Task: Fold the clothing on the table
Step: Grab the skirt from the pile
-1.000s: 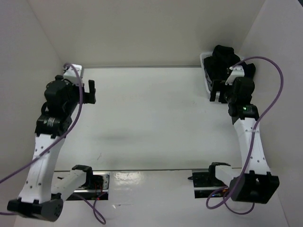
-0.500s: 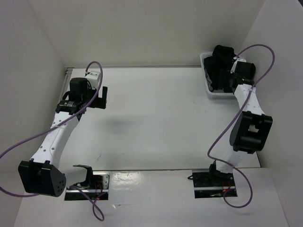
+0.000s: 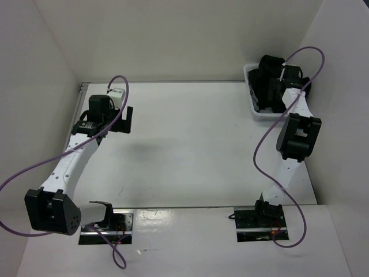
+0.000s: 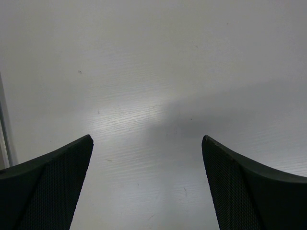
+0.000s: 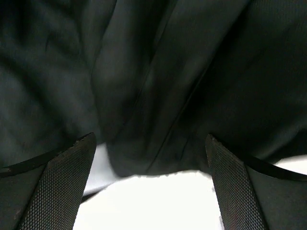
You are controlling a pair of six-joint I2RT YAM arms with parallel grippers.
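I am looking at a black pleated skirt (image 5: pixel 158 72) that is sitting bunched up in a small white plastic basket (image 3: pixel 249 81) at the far right corner of the counter (image 3: pixel 190 144), its dark heap rising above the rim. Up close the fabric is showing as soft and matte, falling in long lengthwise folds with deep shadowed creases between them, and a strip of white is peeking out beneath its lower edge. The right pincer (image 5: pixel 149 139) is hanging right over that cloth with its jaws spread wide and nothing gripped between them; whether the tips are touching the fabric I cannot tell. Its fingers (image 5: pixel 53 191) are black, tapered and covered in a fine dotted mesh texture. The left pincer (image 4: pixel 146 139) is hovering over the far left part of the counter, jaws likewise standing wide apart and holding nothing, with only bare surface beneath. That surface is smooth, flat and white with a faint streaky grain and a few tiny dark specks, and a thin metal rail (image 3: pixel 81 92) is running along its left edge.
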